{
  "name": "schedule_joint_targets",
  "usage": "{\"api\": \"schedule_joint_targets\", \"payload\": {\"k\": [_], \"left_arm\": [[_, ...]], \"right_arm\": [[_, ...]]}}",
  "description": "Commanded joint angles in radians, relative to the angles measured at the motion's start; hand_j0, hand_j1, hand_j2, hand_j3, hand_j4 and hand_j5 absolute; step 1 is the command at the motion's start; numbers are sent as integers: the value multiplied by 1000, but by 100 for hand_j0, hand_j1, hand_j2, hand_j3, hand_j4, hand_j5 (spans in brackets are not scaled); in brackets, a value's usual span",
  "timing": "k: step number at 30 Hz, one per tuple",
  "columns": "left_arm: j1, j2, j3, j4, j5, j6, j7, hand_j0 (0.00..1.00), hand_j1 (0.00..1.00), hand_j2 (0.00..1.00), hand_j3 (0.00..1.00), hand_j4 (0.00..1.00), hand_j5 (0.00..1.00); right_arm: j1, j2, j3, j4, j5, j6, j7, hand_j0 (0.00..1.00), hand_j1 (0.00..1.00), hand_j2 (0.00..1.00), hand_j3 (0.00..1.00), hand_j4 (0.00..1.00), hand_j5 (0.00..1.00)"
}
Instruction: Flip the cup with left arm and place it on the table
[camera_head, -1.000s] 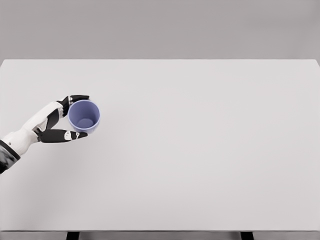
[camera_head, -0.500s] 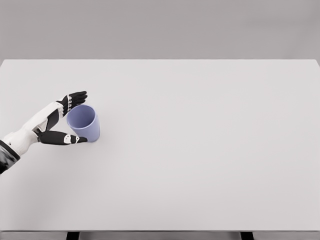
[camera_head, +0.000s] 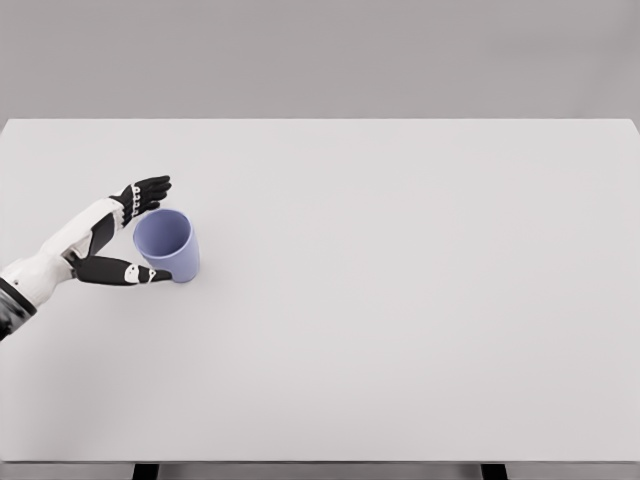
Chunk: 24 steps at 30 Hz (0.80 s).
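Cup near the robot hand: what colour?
Light periwinkle blue cup, seen in the head view.

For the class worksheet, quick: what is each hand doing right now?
Left hand: open, fingers spread beside the cup, not gripping it.
Right hand: not in view.

light: bright, even, diffuse, no visible source | shadows: faint soft one under the cup (camera_head: 167, 245) toward 4 o'clock, barely any under the left hand (camera_head: 128, 232) | glare: none on the white table (camera_head: 400, 300) | focus: slightly soft throughout, mild compression blur | edges: no distortion, table edges straight
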Motion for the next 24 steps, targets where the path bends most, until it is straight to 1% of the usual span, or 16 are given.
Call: {"api": "schedule_joint_targets", "payload": {"k": [1, 14, 19, 21, 24], "left_arm": [[0, 1, 0, -1, 3, 0, 1, 100, 100, 100, 100, 100, 100], [-3, 9, 19, -4, 3, 0, 1, 100, 100, 100, 100, 100, 100], [2, 59, 49, -13, 3, 0, 1, 100, 100, 100, 100, 100, 100], [3, 101, 59, -16, 4, -2, 0, 100, 100, 100, 100, 100, 100], [-2, 115, 74, -16, 3, 0, 0, 100, 100, 100, 100, 100, 100]], "right_arm": [[0, 0, 0, -1, 0, 0, 0, 100, 100, 100, 100, 100, 100], [0, 0, 0, 0, 0, 0, 0, 100, 100, 100, 100, 100, 100], [0, 0, 0, 0, 0, 0, 0, 100, 100, 100, 100, 100, 100], [0, 0, 0, -1, 0, 0, 0, 100, 100, 100, 100, 100, 100], [0, 0, 0, -1, 0, 0, 0, 100, 100, 100, 100, 100, 100]]}}
